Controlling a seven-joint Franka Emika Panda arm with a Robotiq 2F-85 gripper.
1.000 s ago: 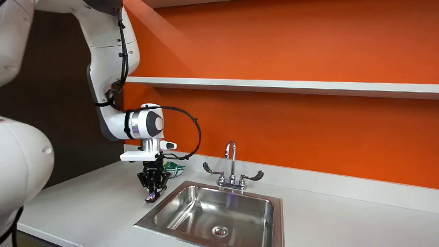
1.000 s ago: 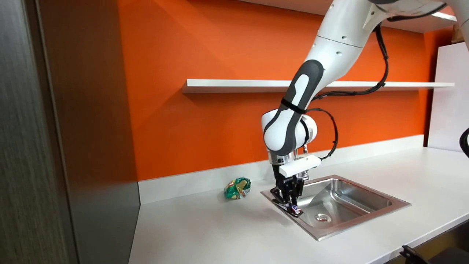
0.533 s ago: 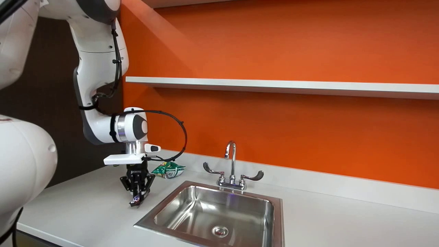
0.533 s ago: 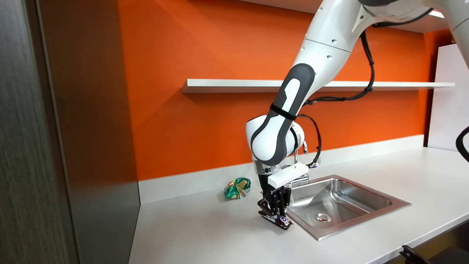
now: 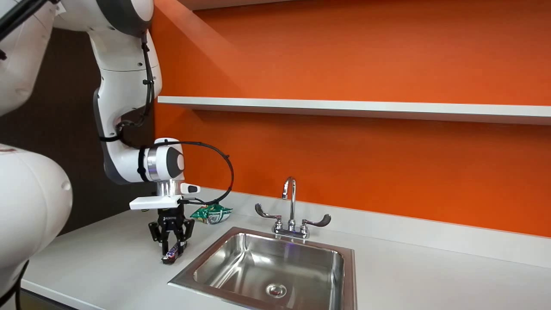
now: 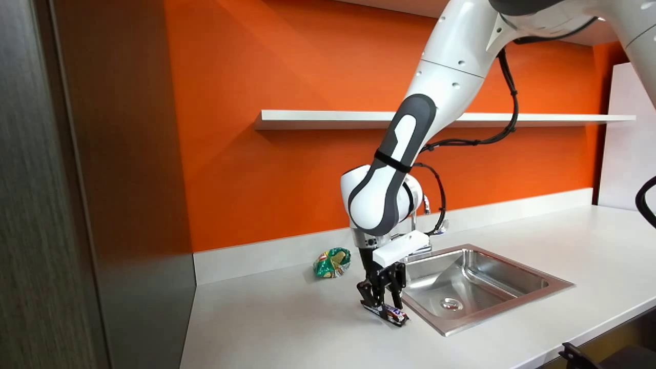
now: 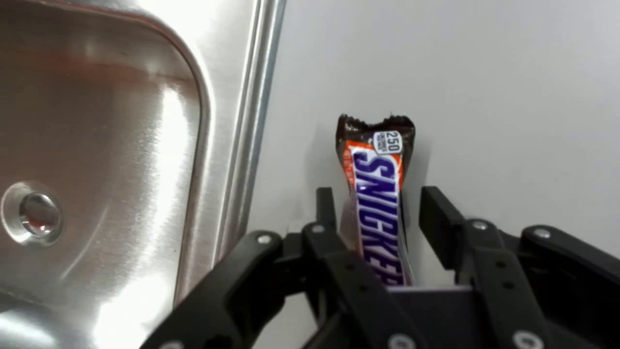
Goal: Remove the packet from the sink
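Note:
The packet, a dark brown Snickers wrapper (image 7: 375,194) with a white and purple label, lies on the white counter beside the sink in the wrist view. It also shows in both exterior views (image 5: 170,255) (image 6: 392,313). My gripper (image 7: 377,213) is open around it, with a gap between each finger and the packet. The packet's near end is hidden by the gripper. In the exterior views the gripper (image 5: 174,248) (image 6: 388,303) is low over the counter, fingers pointing down. The steel sink (image 5: 349,280) (image 6: 510,307) (image 7: 227,97) has nothing in its basin.
A green-and-white crinkled packet (image 5: 211,214) (image 6: 332,263) lies near the back wall. The chrome two-handled faucet (image 5: 292,215) stands behind the sink. A white shelf (image 5: 344,105) (image 6: 328,119) runs along the orange wall above. A dark panel (image 6: 123,205) stands beside the counter.
The gripper has moved away from the sink's edge over the counter, carrying the packet, and lowered. Its fingers have opened and let the packet go on the counter.

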